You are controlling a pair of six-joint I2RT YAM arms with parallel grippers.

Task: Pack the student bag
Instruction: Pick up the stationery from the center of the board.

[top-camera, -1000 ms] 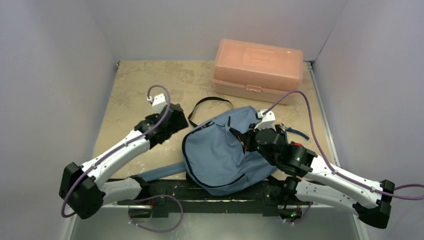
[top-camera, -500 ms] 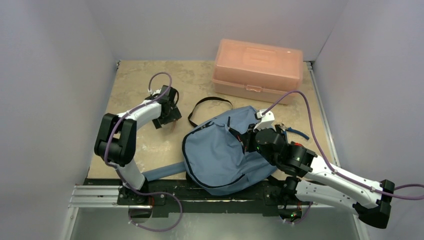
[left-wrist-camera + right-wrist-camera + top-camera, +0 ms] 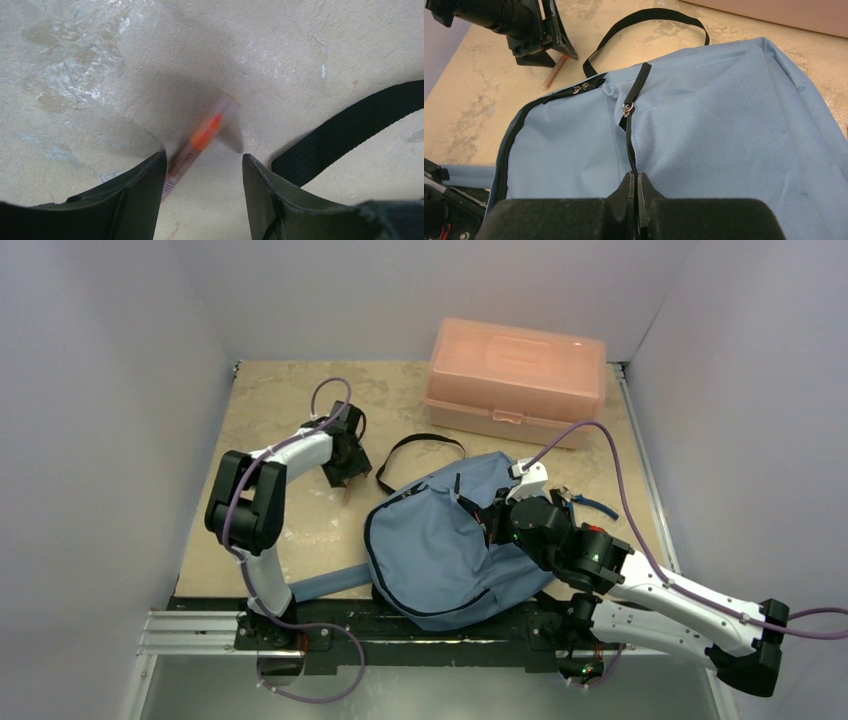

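- Top external view, near edge of the desk point(image 3: 270, 410): the student bag point(image 3: 430, 550) lies flat at the middle, soft blue-grey woven fabric, limp and creased. It lies just as it did a second ago.
- The right end effector point(image 3: 634, 187) has not moved either. Its jaws are pressed together on the bag's dark zipper point(image 3: 630, 145), pinning the cloth.
- Towards the left edge is the change: the left arm has reached down from higher up. Its left end effector point(image 3: 203, 156) now points down with jaws spread either side of a pen point(image 3: 197, 142).
- The pen is a thin, rigid stick with a clear body and an orange core. It lies bare on the mottled stone-look surface, not yet gripped.
- Just beside it curves a flat black webbing strap point(image 3: 350, 125).
- Far right corner: a rigid salmon-pink plastic box point(image 3: 515, 375), lid down.
- Judgement: packing is at an early stage, with the first pick lined up.
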